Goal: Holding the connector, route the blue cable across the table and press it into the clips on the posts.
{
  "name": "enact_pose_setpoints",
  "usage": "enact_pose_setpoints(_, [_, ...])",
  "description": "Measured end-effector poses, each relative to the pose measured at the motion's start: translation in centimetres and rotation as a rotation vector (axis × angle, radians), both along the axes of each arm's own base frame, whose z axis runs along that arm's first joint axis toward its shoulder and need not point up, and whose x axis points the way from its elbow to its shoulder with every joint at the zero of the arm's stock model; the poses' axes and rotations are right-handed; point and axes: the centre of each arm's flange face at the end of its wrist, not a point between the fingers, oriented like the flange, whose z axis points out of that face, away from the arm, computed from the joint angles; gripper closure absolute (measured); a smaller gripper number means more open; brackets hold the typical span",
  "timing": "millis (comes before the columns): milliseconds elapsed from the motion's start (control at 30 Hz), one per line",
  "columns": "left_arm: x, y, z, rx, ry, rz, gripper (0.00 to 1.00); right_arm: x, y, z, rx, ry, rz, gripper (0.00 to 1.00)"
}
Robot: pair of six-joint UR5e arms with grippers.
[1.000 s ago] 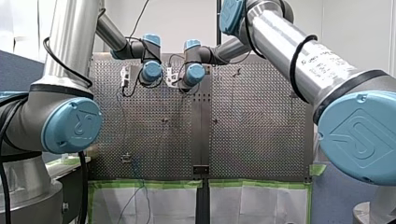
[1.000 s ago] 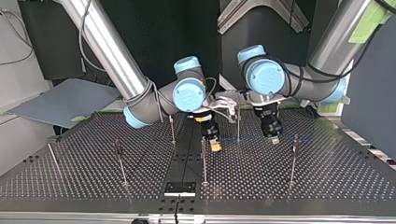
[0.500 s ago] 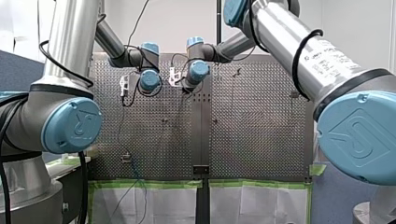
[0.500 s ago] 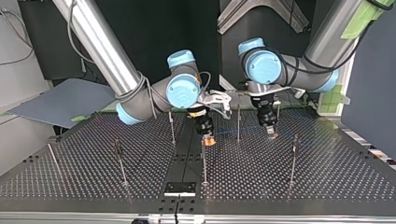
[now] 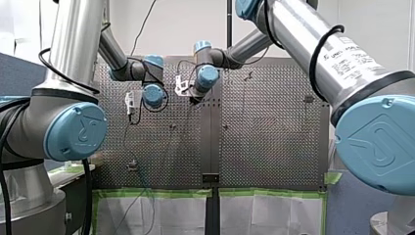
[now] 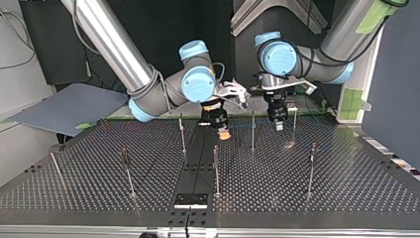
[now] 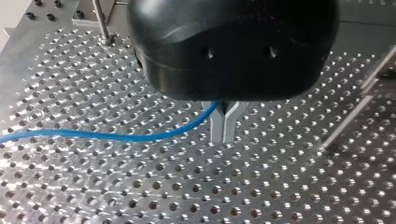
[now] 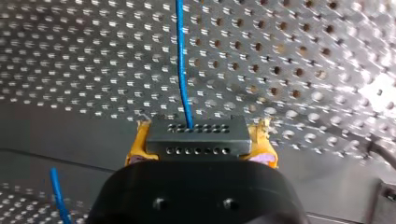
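In the right wrist view my right gripper (image 8: 200,145) is shut on a grey connector block (image 8: 196,132), its yellow pads (image 8: 136,145) pressing on both ends. The blue cable (image 8: 181,60) leaves the connector and runs ahead over the perforated table. My left gripper (image 7: 224,136) has its metal fingers shut on the same blue cable (image 7: 116,136), which trails off to one side just above the plate. Seen in the top view, my right gripper (image 6: 224,133) hangs near the table's centre strip and my left gripper (image 6: 278,124) a little to its right, both above the plate.
Several thin posts stand on the perforated table (image 6: 346,188) in the top view: one (image 6: 182,131) left of my right gripper, one (image 6: 253,133) between the grippers, one (image 6: 216,168) nearer the camera, another (image 6: 311,168) at right. A black plate (image 6: 190,200) sits at the near edge.
My left gripper has sunk lower and both grippers have drawn back toward the top view's far side, keeping their holds. In the front view the wrist on the left has dropped lower and the other is about where it was.
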Motion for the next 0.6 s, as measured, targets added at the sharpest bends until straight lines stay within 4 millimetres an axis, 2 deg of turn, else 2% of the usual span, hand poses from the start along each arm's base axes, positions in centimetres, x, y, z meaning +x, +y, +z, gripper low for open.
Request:
enact_pose_setpoints(133, [-0.6, 0.2, -1.8, -0.001, 0.015, 0.0, 1.0, -0.2, 0.6, -1.4, 0.016, 0.022, 0.003, 1.0])
enact_pose_setpoints(467, [-2.5, 0.5, -8.9, -0.011, 0.115, -0.022, 1.0, -1.3, 1.8, -5.1, 0.056, 0.071, 0.005, 1.0])
enact_pose_setpoints(600, [-3.3, 0.6, -10.4, -0.02, 0.126, -0.049, 1.0, -1.9, 2.0, -6.6, 0.073, 0.088, 0.002, 1.0])
